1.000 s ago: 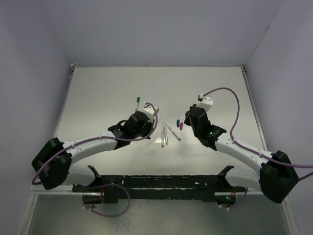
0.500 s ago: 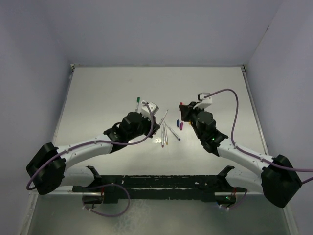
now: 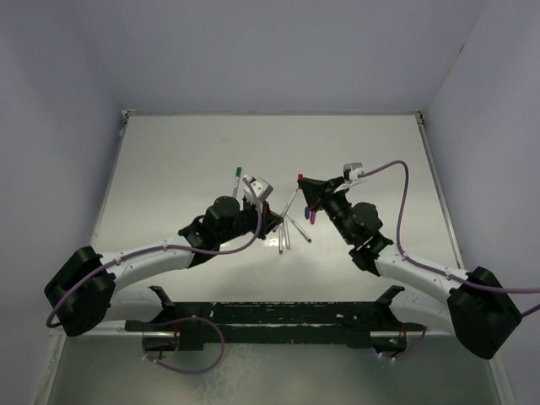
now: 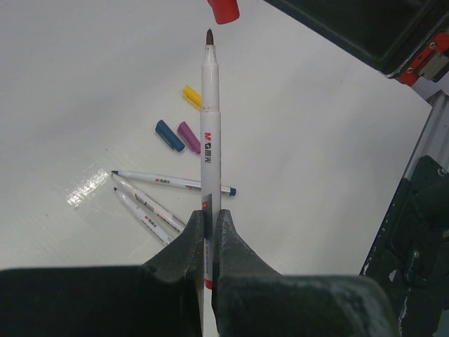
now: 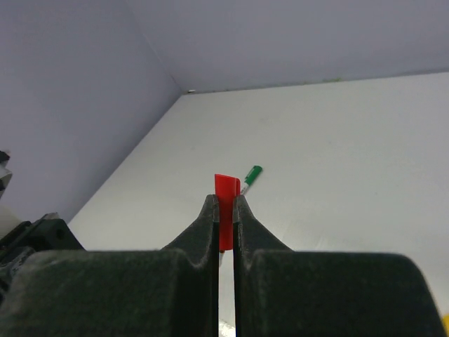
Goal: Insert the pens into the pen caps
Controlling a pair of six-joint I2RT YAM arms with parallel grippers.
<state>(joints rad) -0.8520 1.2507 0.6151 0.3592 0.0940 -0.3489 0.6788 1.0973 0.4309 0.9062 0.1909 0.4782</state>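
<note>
**Ann:** White tabletop (image 3: 169,160), lavender walls (image 3: 59,84) on three sides, and we see both arms meeting mid-table.

**Ben:** The left gripper (image 4: 209,217) is clamped on the held pen (image 4: 210,126), which stands upright in the wrist view with its dark-red tip bare. We can read "M&G" in red on the barrel.

**Ann:** The right gripper (image 5: 224,207) is pinched shut on the red cap (image 5: 226,188). From the left wrist, that cap hangs just past the tip, apart from it and a touch to the right.

**Ben:** Any more writing?

**Ann:** There's print on the three loose pens (image 4: 172,182) lying on the table, too small for us to read. Near them are the yellow cap (image 4: 191,96), blue cap (image 4: 168,135) and purple cap (image 4: 188,137), the last two just beside each other.

**Ben:** The green-capped pen (image 3: 238,175) lies apart, back and to the left.

**Ann:** For room, broad tabletop runs from this cluster to every wall. The black frame (image 3: 270,316) lines the near edge.
</note>
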